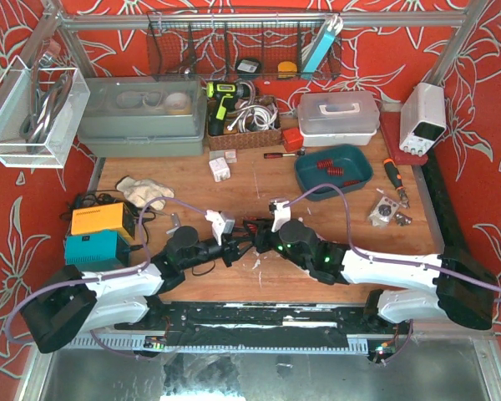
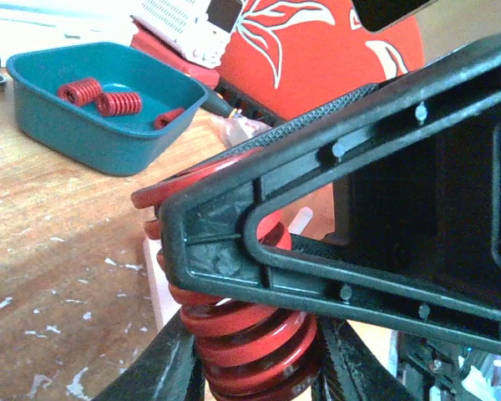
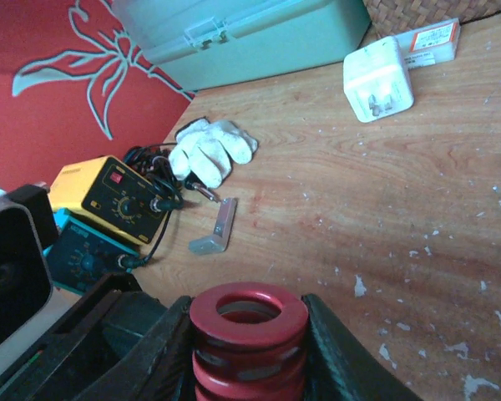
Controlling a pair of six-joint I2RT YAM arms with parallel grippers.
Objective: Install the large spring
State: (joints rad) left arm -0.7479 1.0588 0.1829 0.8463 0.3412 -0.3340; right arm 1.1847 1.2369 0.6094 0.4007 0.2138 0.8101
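Observation:
The large red spring (image 3: pixel 250 332) sits between the two fingers of my right gripper (image 3: pixel 249 355), its ring end facing the camera. In the left wrist view the same spring (image 2: pixel 250 334) is also pinched between the fingers of my left gripper (image 2: pixel 255 363), and a black finger of the right gripper (image 2: pixel 359 209) crosses over it. In the top view the left gripper (image 1: pixel 236 245) and the right gripper (image 1: pixel 261 237) meet nose to nose above the table's middle; the spring is mostly hidden there.
A teal tray (image 1: pixel 355 171) holding small red springs (image 1: pixel 327 167) stands at the back right, also in the left wrist view (image 2: pixel 33 100). Yellow and teal boxes (image 1: pixel 100 224), a white glove (image 1: pixel 146 190), a metal bracket (image 3: pixel 217 230) and a white adapter (image 3: pixel 376 79) lie to the left and behind.

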